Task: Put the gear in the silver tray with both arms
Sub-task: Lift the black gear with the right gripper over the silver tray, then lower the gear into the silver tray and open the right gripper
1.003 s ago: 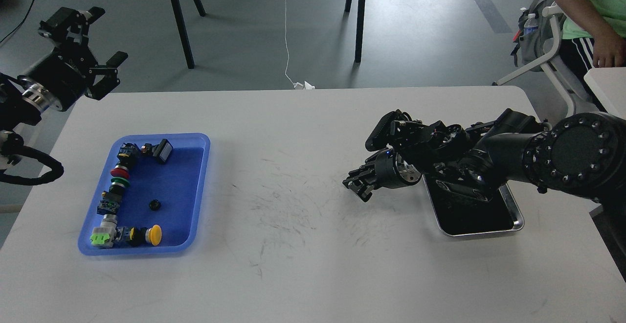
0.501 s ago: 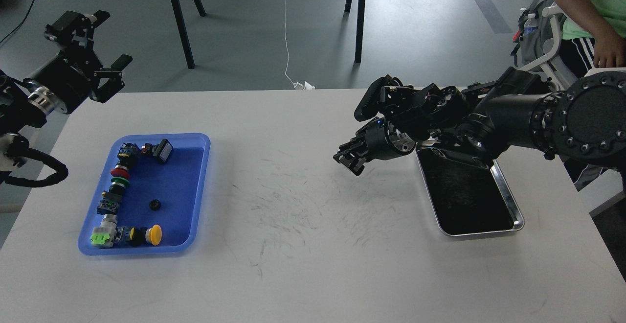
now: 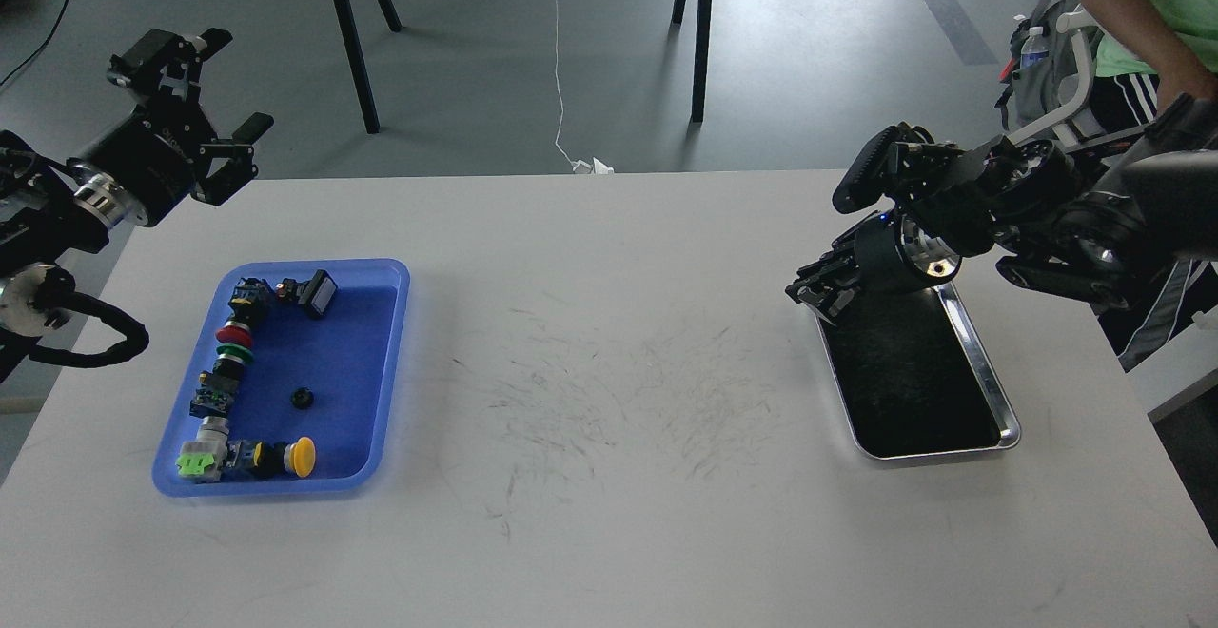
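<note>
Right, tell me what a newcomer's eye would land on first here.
Probably the blue tray on the left of the white table, with colourful push-buttons lined along its left and near sides and a small black gear alone in the middle. Then the silver tray at right, its black floor bare, with the right gripper over its far left corner.

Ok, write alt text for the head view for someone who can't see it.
A white table holds a blue tray of small parts at left and a silver tray with a black inner surface at right. The right gripper hovers at the silver tray's far left corner. The left gripper, fingers spread, hangs beyond the table's far left corner.
</note>
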{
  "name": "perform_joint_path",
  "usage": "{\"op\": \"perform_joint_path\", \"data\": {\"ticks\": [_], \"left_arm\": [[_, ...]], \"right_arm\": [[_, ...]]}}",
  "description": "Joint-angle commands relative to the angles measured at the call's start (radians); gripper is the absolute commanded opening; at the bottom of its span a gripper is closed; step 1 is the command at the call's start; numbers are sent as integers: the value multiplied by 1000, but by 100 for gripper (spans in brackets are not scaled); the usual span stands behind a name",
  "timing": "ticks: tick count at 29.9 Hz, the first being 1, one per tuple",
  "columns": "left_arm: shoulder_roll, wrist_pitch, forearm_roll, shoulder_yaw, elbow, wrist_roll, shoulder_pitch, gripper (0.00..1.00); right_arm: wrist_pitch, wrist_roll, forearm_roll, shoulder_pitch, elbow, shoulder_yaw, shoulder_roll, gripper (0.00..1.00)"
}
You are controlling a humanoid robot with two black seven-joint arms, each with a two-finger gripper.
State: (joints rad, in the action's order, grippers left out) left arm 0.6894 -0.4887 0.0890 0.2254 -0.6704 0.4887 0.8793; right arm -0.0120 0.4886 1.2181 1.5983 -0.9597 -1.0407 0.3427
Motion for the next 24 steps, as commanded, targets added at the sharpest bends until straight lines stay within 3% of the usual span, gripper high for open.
{"op": "perform_joint_path", "data": {"ticks": [1, 24], "left_arm": [[-1, 0, 0, 0, 0, 0, 0, 99], [1, 0, 0, 0, -3, 0, -13, 99]], "right_arm": [[1, 0, 32, -18, -4, 1, 62, 11], [1, 0, 49, -133, 82, -1, 75, 12]]}}
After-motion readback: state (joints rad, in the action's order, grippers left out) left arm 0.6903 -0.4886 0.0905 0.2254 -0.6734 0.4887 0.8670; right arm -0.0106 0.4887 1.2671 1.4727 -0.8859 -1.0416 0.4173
